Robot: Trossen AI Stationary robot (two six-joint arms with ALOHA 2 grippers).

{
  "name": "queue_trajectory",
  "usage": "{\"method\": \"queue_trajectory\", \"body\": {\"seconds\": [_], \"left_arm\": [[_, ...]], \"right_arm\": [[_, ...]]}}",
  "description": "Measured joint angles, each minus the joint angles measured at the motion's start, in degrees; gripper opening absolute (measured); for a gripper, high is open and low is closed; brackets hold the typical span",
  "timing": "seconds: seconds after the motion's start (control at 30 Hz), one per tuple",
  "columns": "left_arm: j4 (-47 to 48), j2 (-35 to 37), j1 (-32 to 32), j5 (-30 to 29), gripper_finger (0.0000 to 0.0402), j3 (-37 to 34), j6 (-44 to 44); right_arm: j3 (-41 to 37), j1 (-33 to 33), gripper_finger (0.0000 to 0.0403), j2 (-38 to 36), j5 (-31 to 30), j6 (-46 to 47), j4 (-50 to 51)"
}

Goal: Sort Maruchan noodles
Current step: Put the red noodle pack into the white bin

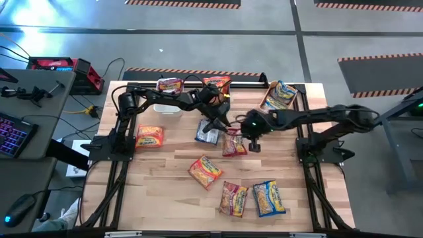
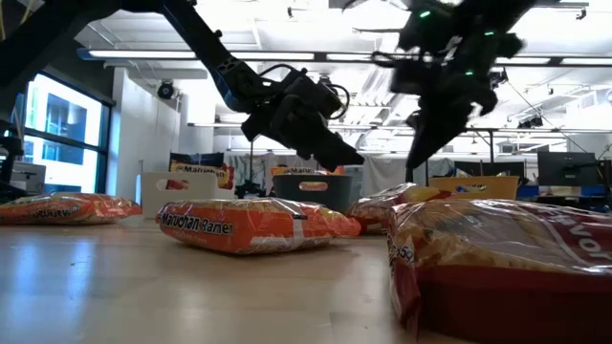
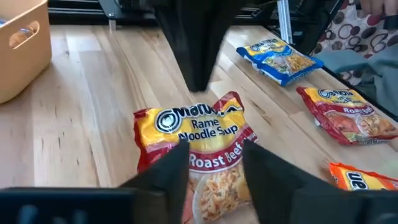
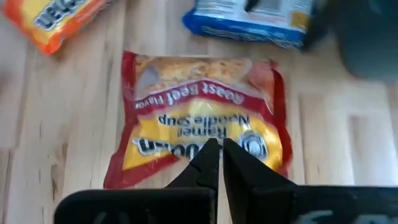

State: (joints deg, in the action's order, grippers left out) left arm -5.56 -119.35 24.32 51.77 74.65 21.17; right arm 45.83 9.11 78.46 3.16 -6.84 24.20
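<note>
red roast beef packet [image 3: 199, 152] flat on surface [image 1: 165, 192], mid-table, between both claws.
left claw [image 3: 214, 165] parted in the air near packet, not grasping it; right claw [image 4: 216, 163] clenched, empty, above packet's edge; blue packet [image 1: 207, 134] just beside.

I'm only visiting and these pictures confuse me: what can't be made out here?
- High view: blue packet half covered by the left hand.
- Low view: bins at the back too small; near packet cut off by the edge.
- Left wrist view: red packet's lower part hidden behind fingers.
</note>
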Motion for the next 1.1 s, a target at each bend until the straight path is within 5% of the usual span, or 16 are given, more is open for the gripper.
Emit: {"method": "queue_trajectory", "body": {"seconds": [0.1, 0.23, 0.53, 1.1], "left_arm": [[-0.47, 0.0, -0.02, -1.89, 0.0074, -0.02, -0.75], [-0.59, 0.02, -1.52, -14.37, 0.0011, -0.02, -1.56], [1.87, 0.02, -6.56, -32.12, 0.0001, 2.58, -2.4], [16.36, -0.02, -9.15, -28.21, 0.0, 3.17, -1.03]], "right_arm": [[-5.25, -0.15, 0.0, -5.22, -5.26, 8.13, -3.92], [-10.36, -0.34, 0.0, -10.52, -7.94, 23.03, -6.16], [-19.47, -6.21, 0.0018, -12.46, -5.71, 52.54, -10.59], [-20.92, -6.87, 0.0228, -3.56, -1.61, 68.1, -27.27]]}}
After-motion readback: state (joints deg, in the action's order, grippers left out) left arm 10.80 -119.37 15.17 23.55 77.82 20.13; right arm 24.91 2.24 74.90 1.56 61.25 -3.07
